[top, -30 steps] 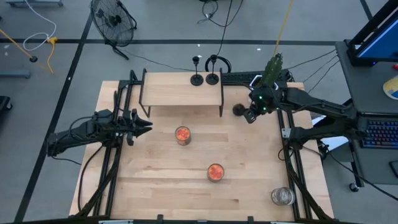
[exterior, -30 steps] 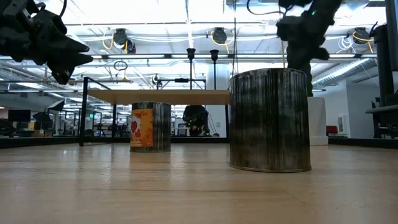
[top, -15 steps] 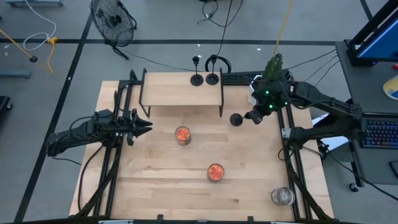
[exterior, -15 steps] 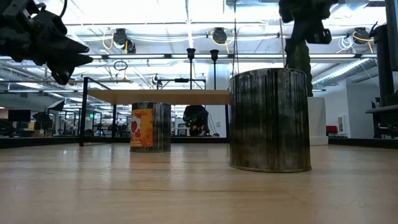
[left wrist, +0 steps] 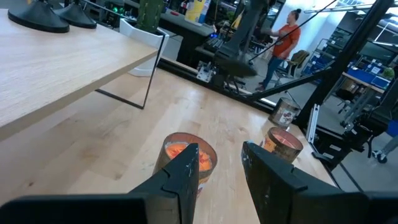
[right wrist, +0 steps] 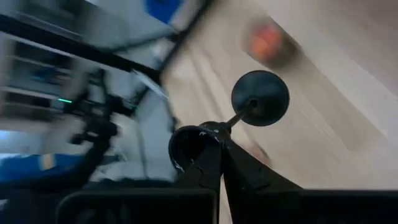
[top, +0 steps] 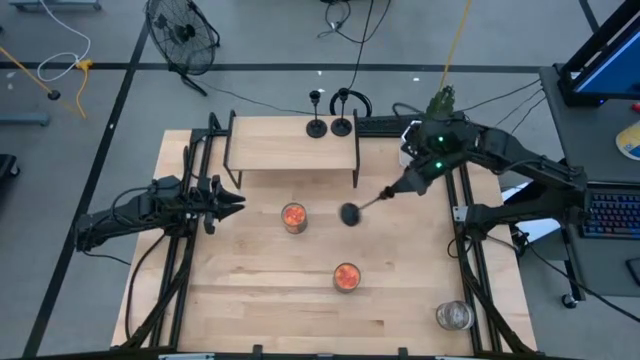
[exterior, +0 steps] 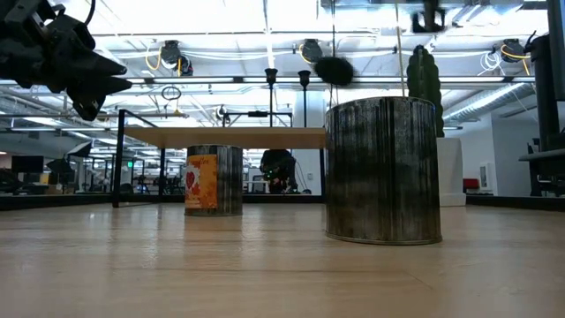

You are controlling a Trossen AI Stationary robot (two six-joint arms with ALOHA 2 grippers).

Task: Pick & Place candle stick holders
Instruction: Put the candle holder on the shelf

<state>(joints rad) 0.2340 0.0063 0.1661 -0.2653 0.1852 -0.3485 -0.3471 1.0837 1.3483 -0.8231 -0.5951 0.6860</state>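
L gripper [top: 236,201] hovers at table [top: 250,300] left edge, jaws released, nothing in them. 2 candle stick holders [top: 329,126] upright on shelf [top: 290,148] at back. R gripper [top: 400,187] clenched on 3rd holder [top: 352,212] by stem, tilted, base airborne mid-table near orange jar [top: 293,216].

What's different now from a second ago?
The right gripper, shut on a candle stick holder, has swung it out sideways, so its round base now hangs over the table nearer the middle. The left gripper, the two holders on the shelf and the jars have not moved.
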